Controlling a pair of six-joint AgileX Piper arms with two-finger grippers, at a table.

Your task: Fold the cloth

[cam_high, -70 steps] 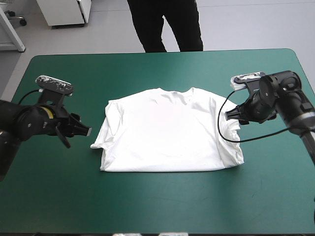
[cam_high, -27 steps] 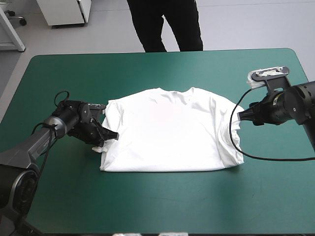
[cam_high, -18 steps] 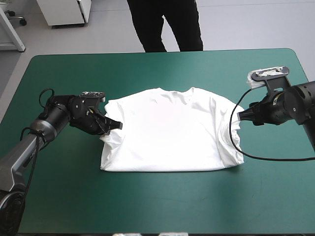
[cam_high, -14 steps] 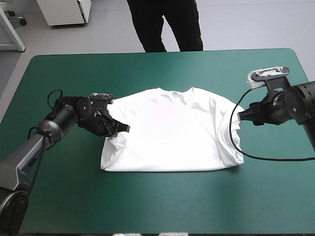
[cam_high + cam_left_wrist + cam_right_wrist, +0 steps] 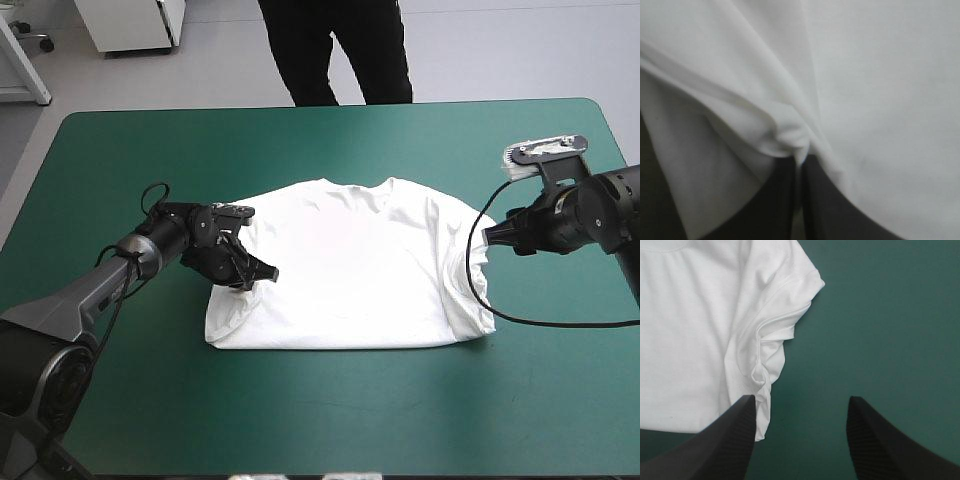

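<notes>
Pinching the T-shirt (image 5: 350, 270) at its left flank, your left gripper (image 5: 258, 274) has its 2 black fingers (image 5: 775, 200) all but closed on a bunched ridge of white cloth; the left wrist view shows the pleat gathered right at their tips (image 5: 799, 161), with white fabric filling everything ahead.

The T-shirt lies flat at the middle of the teal-green table (image 5: 300, 140), collar toward the far edge, hem toward the near edge; note the left side drawn inward and puckered at the grip.

Your right gripper (image 5: 490, 237) hangs just off the T-shirt's right side, fingers spread wide (image 5: 800, 399) and holding nothing; the right sleeve (image 5: 785, 305) sits ahead of it and toward 1 finger, rumpled, with bare cover between the tips.

Judgement: step in hand is the left-side fold; the T-shirt's body lies rightward of the left gripper; release the pinch in place. Left arm is the nearer and already loaded; right arm is not yet needed.
</notes>
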